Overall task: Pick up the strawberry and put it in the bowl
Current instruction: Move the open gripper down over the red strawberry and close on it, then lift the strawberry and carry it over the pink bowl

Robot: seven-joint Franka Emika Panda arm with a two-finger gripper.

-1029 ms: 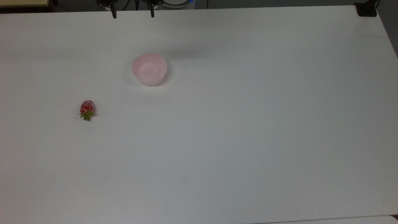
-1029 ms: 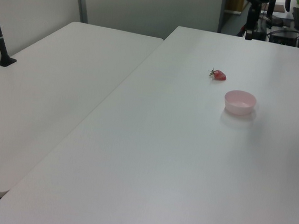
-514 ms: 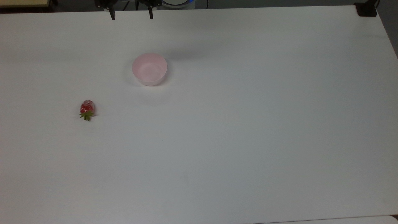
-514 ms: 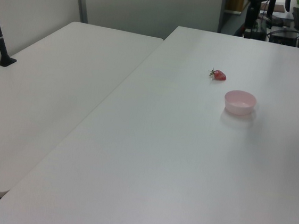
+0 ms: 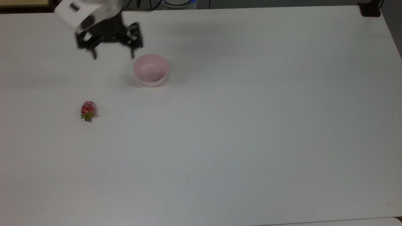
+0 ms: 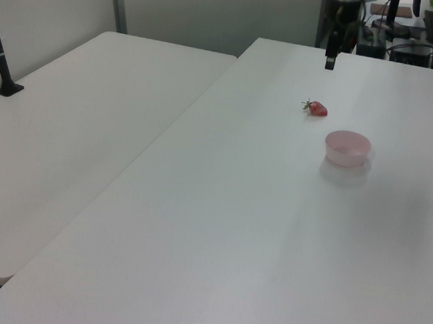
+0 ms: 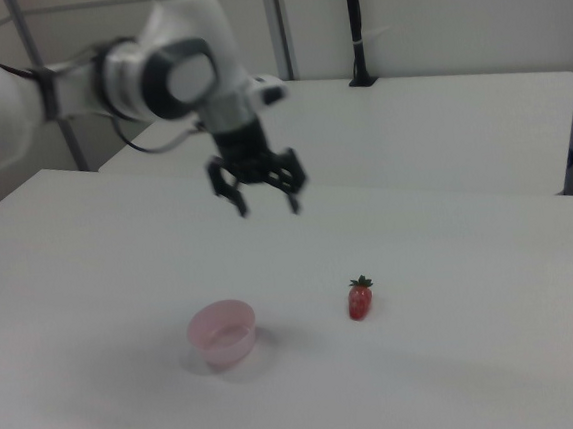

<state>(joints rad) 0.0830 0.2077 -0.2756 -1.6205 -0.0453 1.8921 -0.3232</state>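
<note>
The small glossy red strawberry [image 5: 88, 110] lies unmoved on the white table [image 5: 251, 125], at eight o'clock from the pale pink plastic bowl [image 5: 151, 69] (top view). The gripper [image 5: 113, 57], fingers spread, has swung in near the bowl.

The surface [image 5: 251, 141] looks matt white and smooth. The bowl [image 5: 151, 69] is pale pink smooth plastic with a soft sheen. The strawberry [image 5: 88, 110] is glossy red, its leafy cap dull green. The gripper [image 5: 113, 56] is matt black.
</note>
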